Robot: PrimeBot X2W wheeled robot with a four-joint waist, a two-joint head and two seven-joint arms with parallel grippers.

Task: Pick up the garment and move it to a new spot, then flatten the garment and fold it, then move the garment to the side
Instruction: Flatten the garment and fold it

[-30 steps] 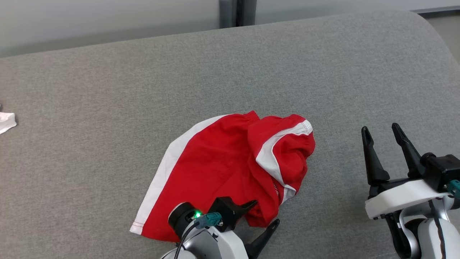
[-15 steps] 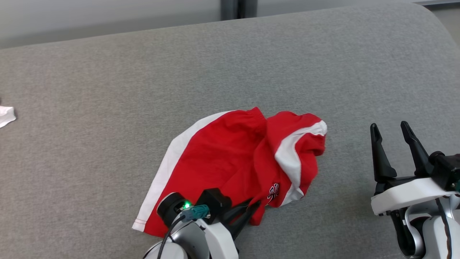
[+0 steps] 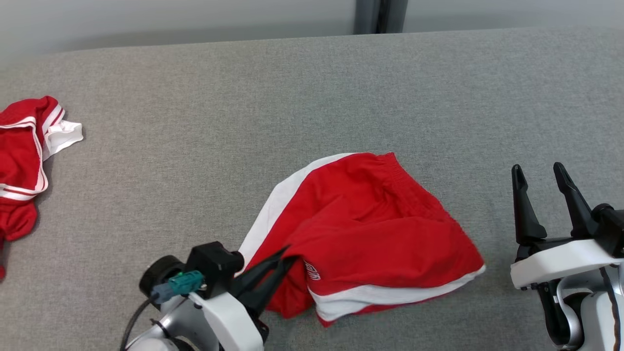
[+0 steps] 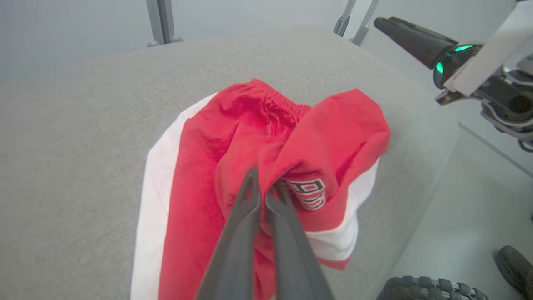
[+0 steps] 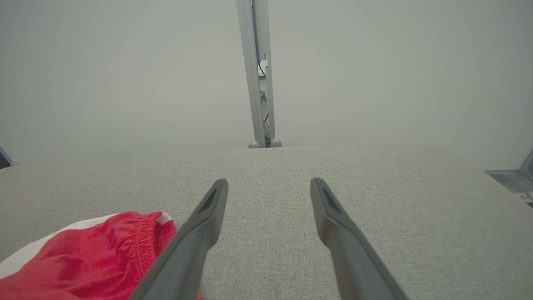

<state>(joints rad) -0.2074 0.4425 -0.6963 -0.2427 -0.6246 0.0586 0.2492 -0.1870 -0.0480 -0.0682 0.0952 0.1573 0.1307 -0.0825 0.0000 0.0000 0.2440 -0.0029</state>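
Nearest me, my left gripper is pinched tight on a fold of the red cloth shorts with white side stripes. My right gripper stands spread and empty beside them. The shorts lie mid-way on the grey upholstered surface. I judge them light, limp and slippery, so I'd rather take the elastic waistband.

Colour rundown: the garment is bright red with wide white bands, plus small white lettering outlined in dark. The desk under it is a plain heathered mid-grey fabric. Over at the far left there's a second garment, also red, with thin white piping stripes and a white patch. The left gripper and right gripper both have near-black fingers on white shells, and the left one's plug is teal. The wall behind is pale grey.
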